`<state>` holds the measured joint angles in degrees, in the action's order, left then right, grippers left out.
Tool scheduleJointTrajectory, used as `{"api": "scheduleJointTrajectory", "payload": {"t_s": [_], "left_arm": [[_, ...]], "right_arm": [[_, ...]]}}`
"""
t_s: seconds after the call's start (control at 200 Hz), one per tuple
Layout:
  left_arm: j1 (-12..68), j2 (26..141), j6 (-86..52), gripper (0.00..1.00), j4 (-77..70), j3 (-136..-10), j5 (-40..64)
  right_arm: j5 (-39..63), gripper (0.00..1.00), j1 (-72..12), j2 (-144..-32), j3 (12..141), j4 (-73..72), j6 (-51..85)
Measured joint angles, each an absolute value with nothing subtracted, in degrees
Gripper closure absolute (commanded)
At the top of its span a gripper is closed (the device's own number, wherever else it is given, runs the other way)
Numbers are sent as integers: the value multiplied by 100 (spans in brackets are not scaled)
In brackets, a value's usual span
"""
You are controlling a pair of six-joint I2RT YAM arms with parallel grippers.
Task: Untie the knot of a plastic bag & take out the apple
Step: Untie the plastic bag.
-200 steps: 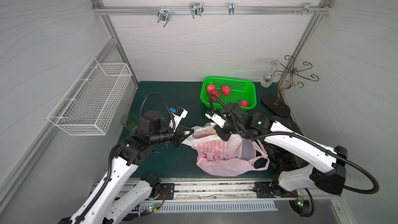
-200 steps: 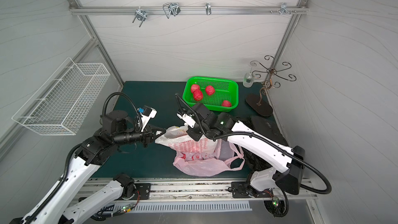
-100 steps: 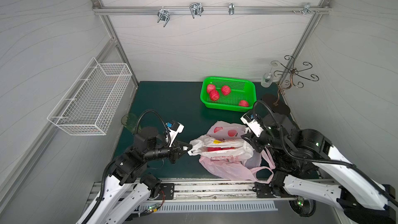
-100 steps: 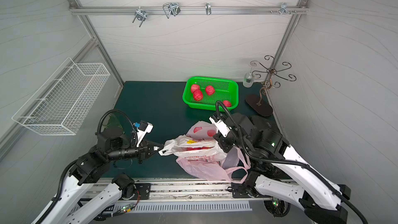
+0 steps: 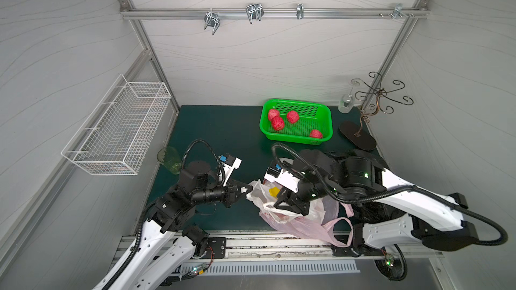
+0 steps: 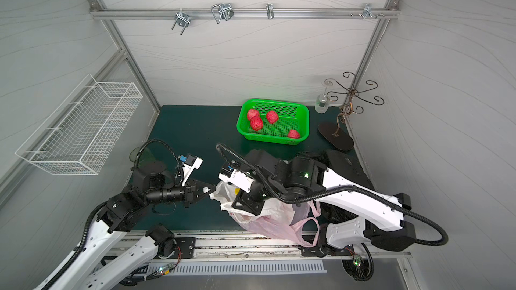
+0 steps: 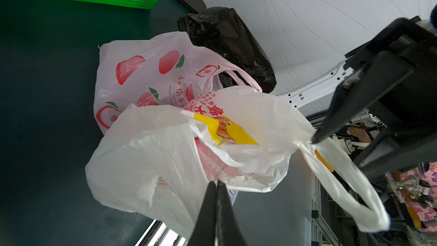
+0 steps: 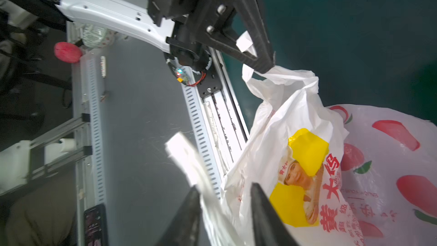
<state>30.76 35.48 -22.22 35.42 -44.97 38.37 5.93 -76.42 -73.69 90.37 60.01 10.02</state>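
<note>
White plastic bag with yellow print [image 5: 258, 195] lies at the dark green mat's [image 5: 223, 135] front edge, on a pink fruit-print bag [image 5: 307, 228]; my left gripper [image 5: 248, 190] pinches its rim tight, my right gripper [image 8: 224, 186] stands spread astride its handle [image 8: 186, 159]

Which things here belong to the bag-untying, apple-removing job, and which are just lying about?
Job: white bag, pinched by the shut left tool; open right tool at its handle; green basket with apples.
Lying about: pink bag, black bag, wire basket, hook stand, glass, small bottle.
</note>
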Motion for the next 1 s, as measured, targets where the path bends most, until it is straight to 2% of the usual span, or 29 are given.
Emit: {"api": "scheduleJointTrajectory", "payload": {"t_s": [0.08,0.16,0.25,0.29,0.32,0.46,0.575,0.785,1.0], "left_arm": [[3094,3579,-2255,100,3520,-4499,3835],[3118,3649,-2263,100,3500,-4504,3833],[3135,3732,-2261,100,3494,-4519,3820],[3142,3754,-2261,100,3485,-4521,3811],[3144,3767,-2259,100,3485,-4521,3804],[3151,3828,-2244,100,3503,-4571,3758],[3155,3835,-2209,100,3509,-4676,3723],[3157,3795,-2206,100,3507,-4722,3708],[3157,3760,-2206,100,3535,-4737,3708]], "right_arm": [[191,35,-7671,-7251,9144,6003,926],[3,56,-7671,-7159,9494,6012,862],[84,86,-7679,-7150,10066,5935,840],[213,94,-7730,-7179,10309,5892,871],[338,97,-7778,-7212,10471,5865,871],[1216,100,-8071,-7627,10947,5822,930],[1343,100,-8152,-7894,10425,5771,989],[202,100,-8084,-8499,9369,5822,1118],[-958,100,-7651,-8670,9161,5883,1155]]}}
